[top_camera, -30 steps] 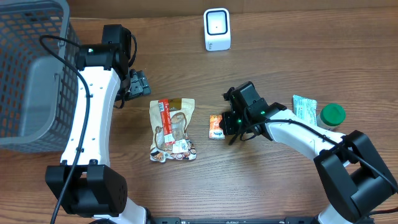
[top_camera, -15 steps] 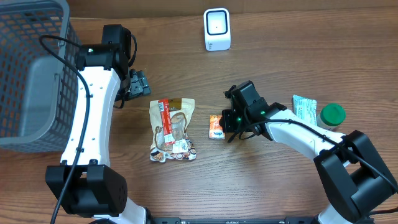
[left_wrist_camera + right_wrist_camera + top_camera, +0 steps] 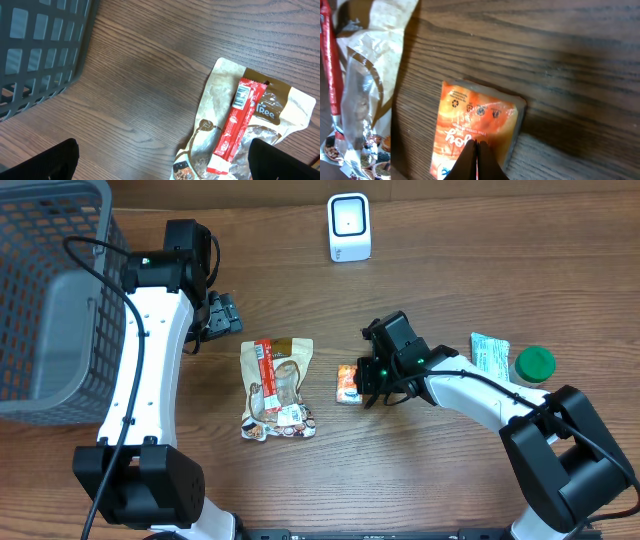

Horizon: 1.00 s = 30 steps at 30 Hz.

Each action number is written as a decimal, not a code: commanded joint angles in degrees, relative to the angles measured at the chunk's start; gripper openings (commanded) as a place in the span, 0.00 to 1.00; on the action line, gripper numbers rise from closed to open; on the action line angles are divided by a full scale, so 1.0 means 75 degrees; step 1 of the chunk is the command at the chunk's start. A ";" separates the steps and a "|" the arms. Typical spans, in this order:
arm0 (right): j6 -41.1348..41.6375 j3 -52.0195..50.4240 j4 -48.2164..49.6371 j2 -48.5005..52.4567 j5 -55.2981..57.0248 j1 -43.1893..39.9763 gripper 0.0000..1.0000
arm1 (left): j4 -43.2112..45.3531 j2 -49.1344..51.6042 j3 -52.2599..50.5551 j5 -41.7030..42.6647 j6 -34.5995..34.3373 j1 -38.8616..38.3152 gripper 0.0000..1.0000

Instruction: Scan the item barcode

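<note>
A small orange packet (image 3: 348, 384) lies flat on the table at the centre; in the right wrist view its printed face (image 3: 470, 125) fills the middle. My right gripper (image 3: 372, 376) is at its right edge, shut, with both black fingertips (image 3: 476, 150) pressed together over the packet's face. I cannot tell whether they pinch any of it. The white scanner (image 3: 349, 227) stands at the far centre. My left gripper (image 3: 222, 315) hovers open to the upper left of a snack pouch, and its fingers (image 3: 60, 160) stand wide apart with nothing between them.
A tan snack pouch with a red stick pack on it (image 3: 277, 388) lies left of the orange packet. A grey mesh basket (image 3: 50, 300) fills the left side. A white-blue sachet (image 3: 489, 352) and a green-lidded bottle (image 3: 533, 365) sit at the right.
</note>
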 commanded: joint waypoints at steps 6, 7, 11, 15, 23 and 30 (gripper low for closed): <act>0.0836 -0.0052 -0.0294 0.0082 0.0831 0.0035 0.04 | 0.0000 0.0017 0.0157 -0.0047 -0.0140 -0.0015 0.99; 0.0836 -0.0052 -0.0294 0.0082 0.0831 0.0035 0.04 | 0.0000 0.0017 0.0157 -0.0050 -0.0140 -0.0015 1.00; 0.0839 -0.0052 -0.0303 0.0082 0.0836 0.0035 0.04 | 0.0000 0.0017 0.0157 -0.0050 -0.0140 -0.0015 1.00; 0.1469 -0.0052 -0.0527 0.0082 0.1297 0.0000 0.04 | 0.0000 0.0017 0.0157 -0.0050 -0.0140 -0.0015 0.99; 0.1638 -0.0052 -0.0641 0.0082 0.1314 -0.0169 0.04 | 0.0000 0.0017 0.0157 -0.0050 -0.0140 -0.0015 0.99; 0.1638 -0.0052 -0.0644 0.0079 0.1241 -0.0309 0.07 | 0.0000 0.0017 0.0157 -0.0050 -0.0140 -0.0015 0.99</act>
